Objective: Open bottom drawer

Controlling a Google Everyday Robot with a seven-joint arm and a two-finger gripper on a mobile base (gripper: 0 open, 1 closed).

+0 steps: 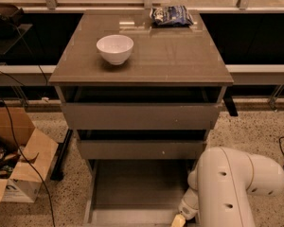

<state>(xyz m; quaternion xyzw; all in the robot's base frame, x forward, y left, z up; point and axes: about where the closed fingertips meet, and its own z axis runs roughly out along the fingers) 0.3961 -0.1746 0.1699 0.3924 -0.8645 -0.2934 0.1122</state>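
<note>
The bottom drawer [137,188] of the grey-brown cabinet stands pulled out toward me, its shallow grey box showing and its front edge at the lower frame border. My gripper [178,220] is at the drawer's front right corner, at the bottom of the frame, mostly hidden behind my white arm [232,188]. Only a pale fingertip shows. The middle drawer front [142,149] with a small white speck and the top drawer front [139,116] are shut above it.
A white bowl [115,48] and a dark snack bag [172,15] sit on the cabinet top [180,56]. An open cardboard box [14,160] with cables stands on the speckled floor at left. A cable lies at the right edge.
</note>
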